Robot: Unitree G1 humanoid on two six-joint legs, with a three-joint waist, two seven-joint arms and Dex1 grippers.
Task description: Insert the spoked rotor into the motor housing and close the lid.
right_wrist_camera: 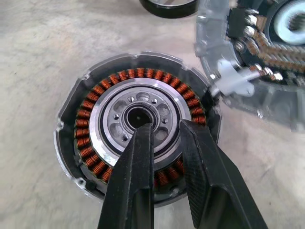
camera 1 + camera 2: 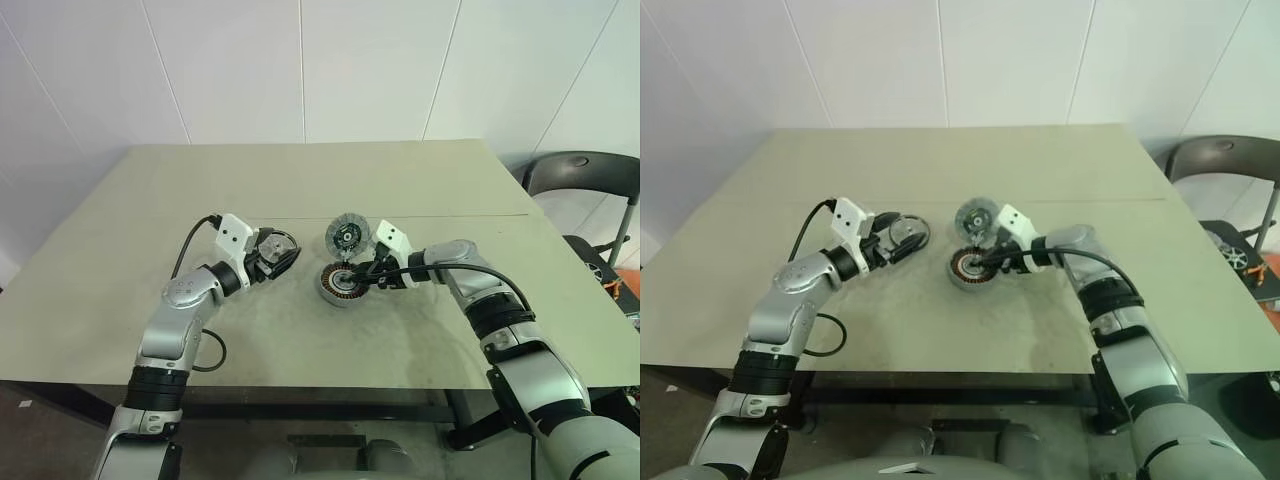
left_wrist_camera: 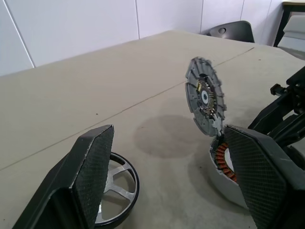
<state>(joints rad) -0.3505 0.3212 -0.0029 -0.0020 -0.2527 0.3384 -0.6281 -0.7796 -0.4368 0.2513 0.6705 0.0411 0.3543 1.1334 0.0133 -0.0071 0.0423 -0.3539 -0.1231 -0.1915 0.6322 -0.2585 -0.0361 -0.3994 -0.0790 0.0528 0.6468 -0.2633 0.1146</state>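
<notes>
Motor housing (image 2: pixel 343 284) is lying on the table (image 2: pixel 420 180) beneath the nearly closed, downward-angled right gripper (image 1: pixel 164 131), while the spoked rotor (image 3: pixel 116 188) is lying below the level, wide-open left gripper (image 3: pixel 167 157), lid (image 3: pixel 206 101) standing upright beside.

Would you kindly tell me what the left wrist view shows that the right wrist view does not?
Left wrist, not right: the open left tool, the spoked rotor's silver spokes, a chair. Right wrist, not left: the motor housing's central hole and full winding ring. Both: the lid standing open at the housing's edge, the rotor's dark rim.
</notes>
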